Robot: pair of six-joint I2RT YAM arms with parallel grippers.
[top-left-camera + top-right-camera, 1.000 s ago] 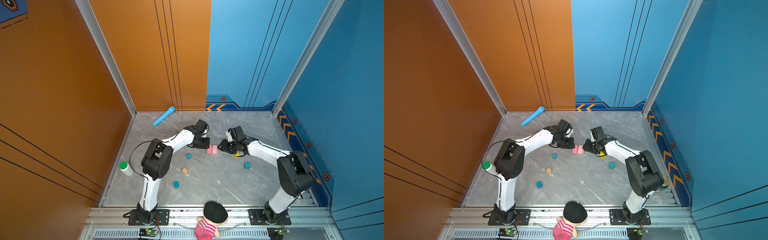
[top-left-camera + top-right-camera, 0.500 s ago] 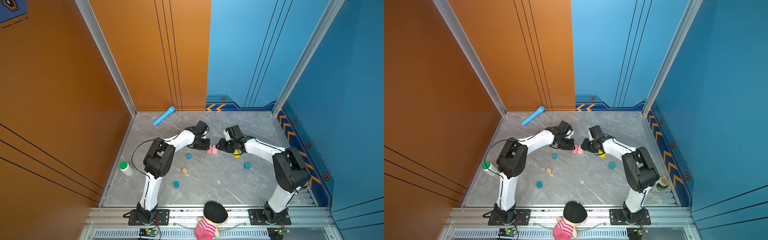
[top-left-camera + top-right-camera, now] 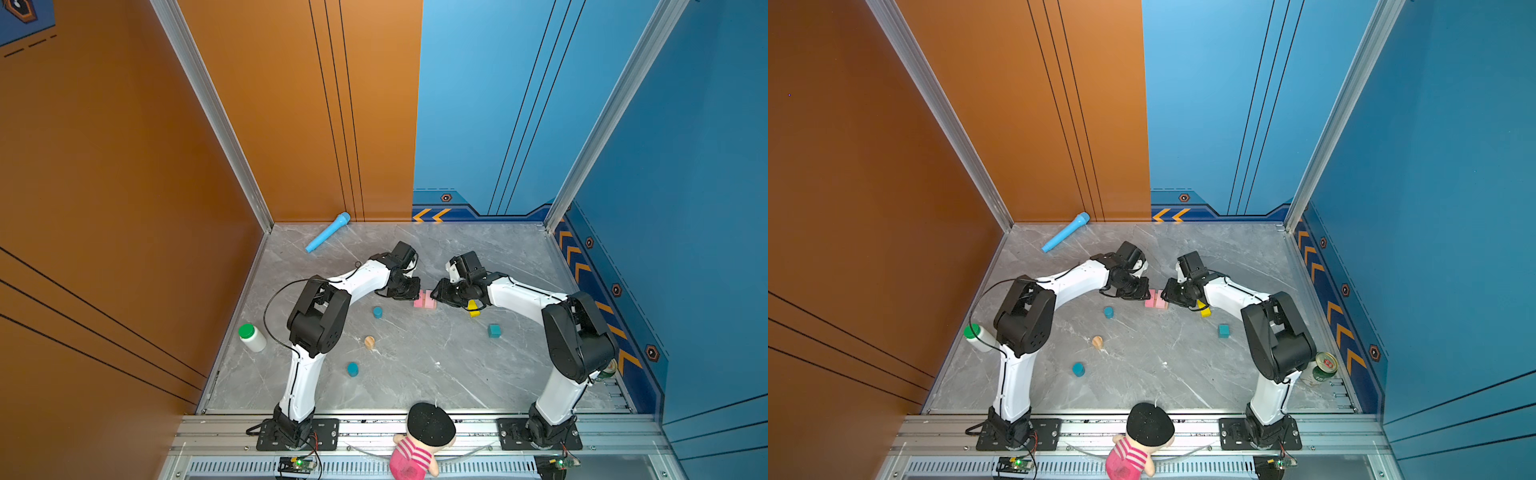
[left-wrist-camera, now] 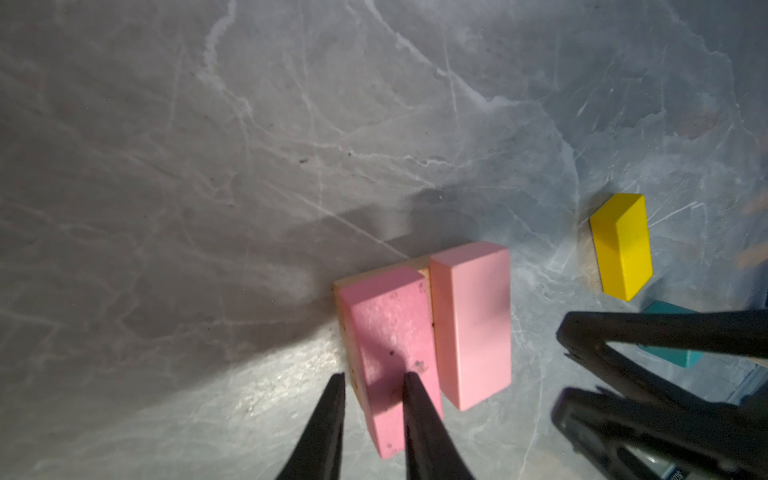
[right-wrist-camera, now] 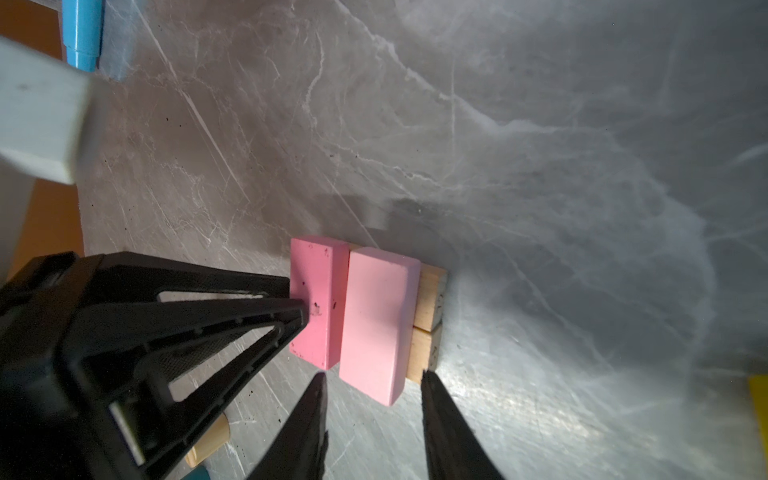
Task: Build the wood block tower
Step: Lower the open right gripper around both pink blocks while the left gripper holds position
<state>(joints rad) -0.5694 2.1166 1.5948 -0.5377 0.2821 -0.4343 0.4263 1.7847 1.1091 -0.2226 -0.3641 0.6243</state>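
Tan wooden blocks' (image 5: 429, 299) end marks illegible; left jaws slightly apart at darker pink wooden bar (image 4: 386, 328); right jaws wider, flanking paler pink wooden bar (image 5: 374, 324); both empty.

Grey marble floor (image 3: 415, 374), pale-veined; on it a deep pink bar (image 4: 390, 357), a paler pink bar (image 4: 473, 320), bare tan bars (image 5: 428, 299) beneath; from these in a top view: yellow bar (image 3: 472, 308) at three o'clock; teal cube (image 3: 493, 331) at four; blue cylinders (image 3: 377, 312) between seven and nine; tan cylinder (image 3: 369, 342) at eight; light-blue microphone (image 3: 327, 232) at ten; bottle (image 3: 257, 341) white, cap (image 3: 246, 331) green; doll (image 3: 409, 459) pink-striped, hat (image 3: 430, 424) black.
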